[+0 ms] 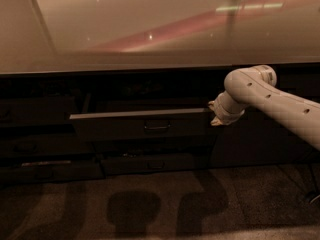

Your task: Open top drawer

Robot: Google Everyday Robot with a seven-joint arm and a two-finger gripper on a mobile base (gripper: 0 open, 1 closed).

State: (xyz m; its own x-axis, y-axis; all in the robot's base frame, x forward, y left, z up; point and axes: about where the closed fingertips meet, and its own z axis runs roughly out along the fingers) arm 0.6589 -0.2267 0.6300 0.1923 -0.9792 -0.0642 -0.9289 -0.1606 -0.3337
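Observation:
The top drawer (125,126) stands pulled out from the dark cabinet under the counter, its pale rim showing along the top and its dark loop handle (157,125) at the centre of the front. My white arm reaches in from the right. The gripper (214,115) sits at the drawer's right end, level with the rim and right beside the front panel's corner. Whether it touches the drawer is unclear.
A glossy pale countertop (150,29) fills the upper half. Below the open drawer is a shallower dark drawer (150,163) with a small handle. More dark fronts lie to the left (35,134). Carpeted floor (150,209) spreads in front.

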